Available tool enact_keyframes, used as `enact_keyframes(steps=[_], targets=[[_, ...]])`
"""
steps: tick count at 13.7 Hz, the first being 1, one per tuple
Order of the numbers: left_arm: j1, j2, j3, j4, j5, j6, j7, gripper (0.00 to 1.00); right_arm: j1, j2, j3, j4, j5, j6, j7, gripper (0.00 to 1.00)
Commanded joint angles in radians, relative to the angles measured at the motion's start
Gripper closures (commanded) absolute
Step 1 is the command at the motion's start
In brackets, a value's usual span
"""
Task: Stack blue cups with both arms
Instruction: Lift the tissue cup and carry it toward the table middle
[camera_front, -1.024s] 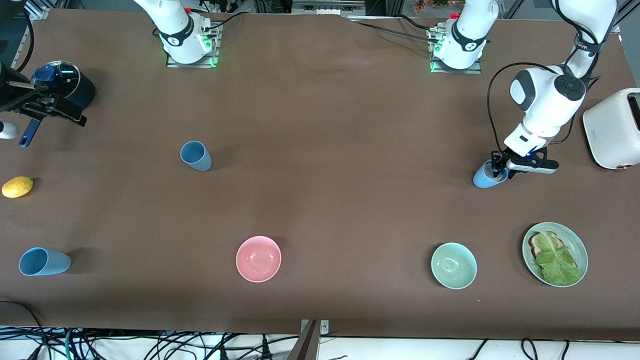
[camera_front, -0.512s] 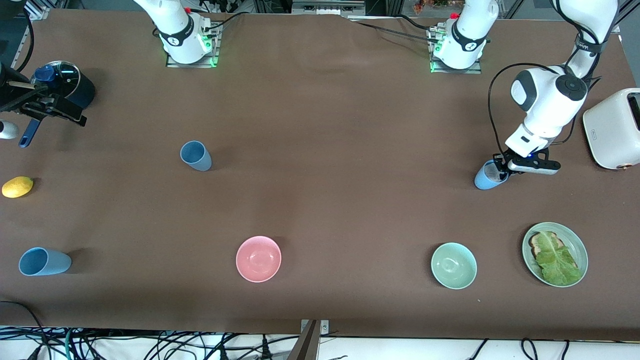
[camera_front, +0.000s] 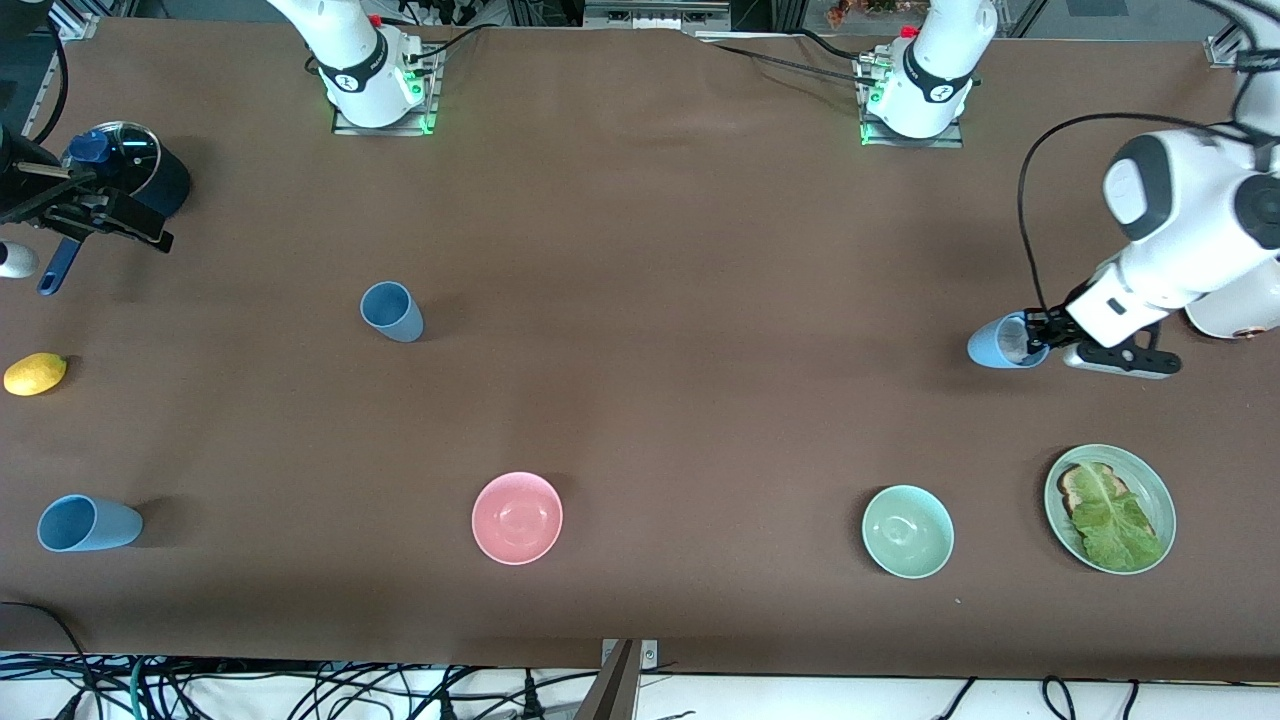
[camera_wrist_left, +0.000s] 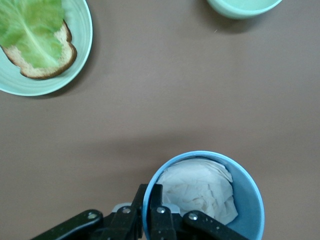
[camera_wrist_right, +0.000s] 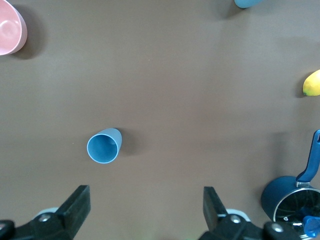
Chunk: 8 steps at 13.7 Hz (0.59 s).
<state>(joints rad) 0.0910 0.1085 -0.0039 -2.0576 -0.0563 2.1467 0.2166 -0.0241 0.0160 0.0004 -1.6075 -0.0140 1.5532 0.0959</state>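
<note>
- Light blue cup (camera_front: 1003, 343) gripped at its rim by the left claw (camera_front: 1040, 330), clamped tight, one finger inside and one outside; white crumpled paper shows inside the cup (camera_wrist_left: 202, 192) in the left wrist view.
- This cup hangs over the table (camera_front: 660, 250) at the left arm's end, over the bare patch between the toaster (camera_front: 1235, 310) and the green plate (camera_front: 1110, 508).
- Slate blue cup (camera_front: 391, 311) upright on the table toward the right arm's end, untouched; also in the right wrist view (camera_wrist_right: 104, 145).
- Third blue cup (camera_front: 88, 523) near the table edge closest to the front camera, right arm's end, well apart from the others.
- Right claw (camera_front: 95, 215) spread wide, nothing in it, waiting over the table just beside the dark navy pot (camera_front: 135, 170); its fingers (camera_wrist_right: 75, 205) frame the slate cup from above in the right wrist view.
- Yellow lemon (camera_front: 35, 374) between the pot and the third cup.
- Pink bowl (camera_front: 517, 517) and pale green bowl (camera_front: 907, 531) in the row nearest the front camera.
- Green plate carries bread with a lettuce leaf (camera_front: 1115, 520); it sits beside the green bowl.
</note>
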Motion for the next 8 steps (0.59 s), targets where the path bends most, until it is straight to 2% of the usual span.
enact_keyframes(steps=[1,8], targets=[[-0.042,0.013,-0.001,0.115,-0.016,-0.123,-0.065,1.00,-0.010,-0.016,0.004,-0.008,0.014,-0.008,0.002,0.00],[-0.065,0.016,-0.002,0.226,-0.014,-0.232,-0.071,1.00,-0.010,-0.016,0.004,-0.008,0.014,-0.008,0.001,0.00]])
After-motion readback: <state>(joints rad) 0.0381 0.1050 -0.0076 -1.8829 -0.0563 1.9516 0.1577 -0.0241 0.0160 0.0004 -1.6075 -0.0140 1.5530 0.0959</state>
